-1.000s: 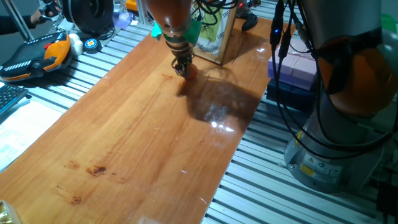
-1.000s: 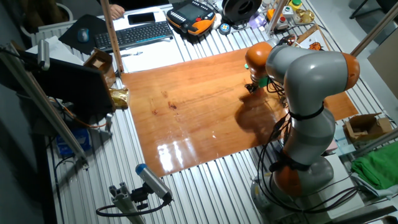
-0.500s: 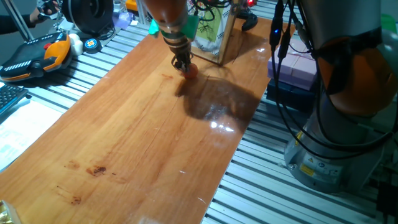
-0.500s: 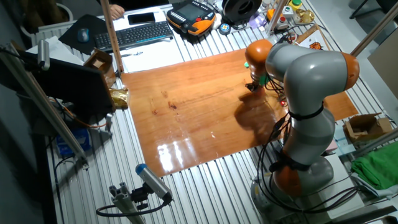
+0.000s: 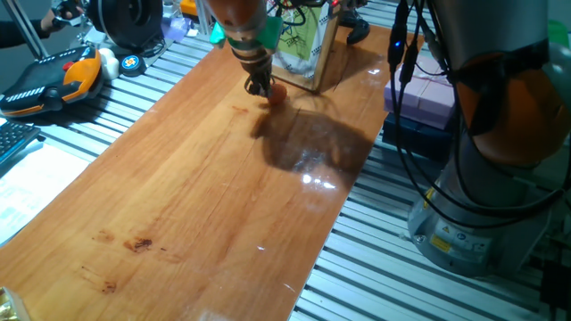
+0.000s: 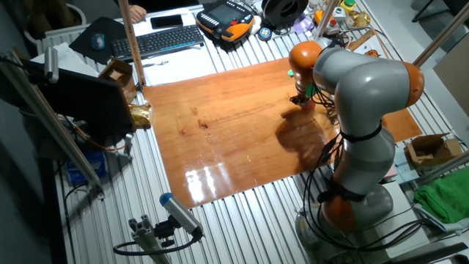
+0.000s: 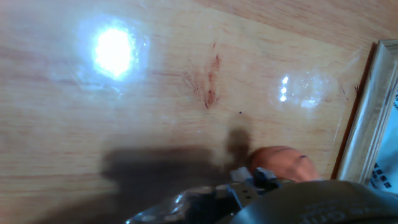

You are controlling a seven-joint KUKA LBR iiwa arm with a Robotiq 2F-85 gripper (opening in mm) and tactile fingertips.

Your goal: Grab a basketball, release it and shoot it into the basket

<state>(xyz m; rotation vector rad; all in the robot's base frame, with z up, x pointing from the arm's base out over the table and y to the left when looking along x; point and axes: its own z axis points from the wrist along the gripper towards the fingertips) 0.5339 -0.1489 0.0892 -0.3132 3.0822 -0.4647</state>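
Observation:
The small orange basketball (image 5: 277, 93) is at the tips of my gripper (image 5: 260, 87), which is shut, and it rests on the wooden table (image 5: 205, 196). In the hand view the basketball (image 7: 283, 163) sits right at the fingertips (image 7: 249, 182), with its shadow on the wood beside it. The wooden-framed backboard (image 5: 308, 45) with the green-white picture stands just behind; its frame (image 7: 367, 118) shows at the right of the hand view. The hoop and net are hidden by the arm. In the other fixed view the gripper (image 6: 301, 100) is a little right of the table's middle.
An orange-and-black pendant (image 5: 53, 80) and a keyboard (image 6: 165, 40) lie beyond the table's left side. A purple box (image 5: 430, 98) and the robot's base (image 5: 482, 196) stand to the right. A dark stain (image 7: 210, 93) marks the wood.
My gripper has moved up, and the basketball is still on the table.

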